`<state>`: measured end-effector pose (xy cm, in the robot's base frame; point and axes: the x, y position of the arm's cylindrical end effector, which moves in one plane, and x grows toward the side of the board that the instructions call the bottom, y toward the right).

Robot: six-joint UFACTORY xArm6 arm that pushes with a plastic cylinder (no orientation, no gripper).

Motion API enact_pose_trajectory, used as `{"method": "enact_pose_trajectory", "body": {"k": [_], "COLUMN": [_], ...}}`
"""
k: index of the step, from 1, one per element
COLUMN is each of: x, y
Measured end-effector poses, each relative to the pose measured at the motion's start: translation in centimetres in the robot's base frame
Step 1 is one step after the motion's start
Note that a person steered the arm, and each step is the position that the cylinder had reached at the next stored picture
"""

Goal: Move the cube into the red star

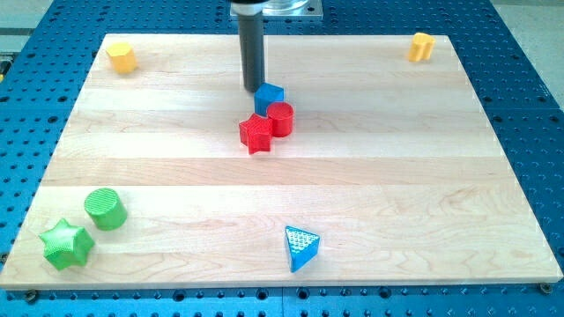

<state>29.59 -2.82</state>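
Near board's top centre, my tip (253,90) touching blue cube (269,96) — red star (256,134) just below, no hand fitted.

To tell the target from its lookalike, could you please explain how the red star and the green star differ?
The red star sits near the board's middle, the green star at the view's bottom left corner. The red star is packed against the red cylinder, with the blue cube and my tip just above; the green star has only the green cylinder nearby. The green star looks larger. Both lie flat.
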Motion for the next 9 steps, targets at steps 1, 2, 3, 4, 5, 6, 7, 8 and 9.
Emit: {"method": "enact_pose_trajectory", "body": {"k": [1, 2, 3, 4, 5, 6, 7, 8, 9], "x": [-1.8, 0.7, 5.4, 9.3, 13.0, 14.2, 10.0, 6.1, 4.9], "y": [3.7, 4.8, 3.8, 0.4, -3.2, -4.6, -4.2, -3.4, -4.6]}}
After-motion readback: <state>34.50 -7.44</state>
